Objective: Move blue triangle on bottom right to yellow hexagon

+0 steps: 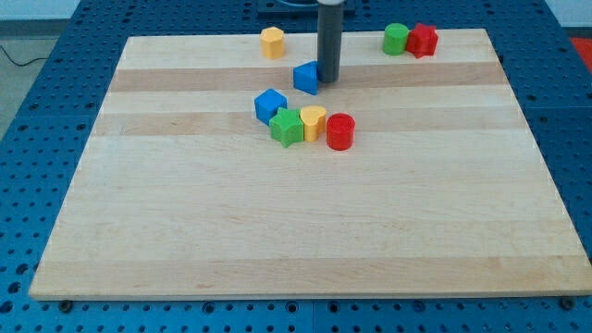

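Tip (pixel 327 78) down on bench (pixel 296 231), touching right side of blue triangle (pixel 306 77), near the view's top, centre. No gripper on this rig, only a straight rod; nothing to spread or pinch, contact by pushing only.

Blue triangle: sits just left of tip, well short of yellow hexagon (pixel 272 43), which stands up and to the left near the top edge. Bare wood between the two.

Handling, judged: small, rigid, light block; likely slides easily on smooth wood. Wedge shape probably pivots if pushed off-centre, so contact best kept on the face opposite the hexagon, i.e. lower-right side, with push line aimed through block's middle toward upper left. Present contact on right side would drive it mostly leftward; slight move of tip toward the view's bottom probably needed first.

Surroundings:
- blue cube (pixel 270 104), green star (pixel 288 127), yellow heart (pixel 314 121), red cylinder (pixel 340 131) clustered just below the triangle; cube nearest, but off the intended path.
- green block (pixel 396 39) and red block (pixel 423 40) touching, top right, well apart from the work.

Risks, judged: overshoot knocking hexagon off the top edge; triangle slipping round the rod.
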Available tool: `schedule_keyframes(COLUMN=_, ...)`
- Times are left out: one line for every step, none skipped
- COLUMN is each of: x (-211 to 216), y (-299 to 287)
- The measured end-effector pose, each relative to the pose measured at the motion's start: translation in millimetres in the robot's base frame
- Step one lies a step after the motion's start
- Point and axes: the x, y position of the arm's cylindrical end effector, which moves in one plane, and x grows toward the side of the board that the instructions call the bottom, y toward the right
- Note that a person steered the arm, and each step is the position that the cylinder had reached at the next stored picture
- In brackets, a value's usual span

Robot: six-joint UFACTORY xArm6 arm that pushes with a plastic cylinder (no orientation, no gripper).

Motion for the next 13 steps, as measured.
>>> schedule_keyframes(x=17.0, y=-1.0)
schedule_keyframes(x=63.0, y=-3.1)
schedule_keyframes(x=60.3, y=-33.1)
schedule_keyframes(x=27.9, y=-40.1)
schedule_keyframes(x=-1.3, y=-40.1)
schedule_keyframes(x=3.3, y=-43.2)
schedule_keyframes(x=48.0, y=-47.8)
schedule_keyframes(x=63.3, y=-18.6)
schedule_keyframes(x=39.8, y=-1.5)
schedule_keyframes(x=11.3, y=-12.4)
schedule_keyframes(x=-10.8, y=-48.8)
schedule_keyframes(x=-24.1, y=-63.6)
schedule_keyframes(x=-12.2, y=-62.7)
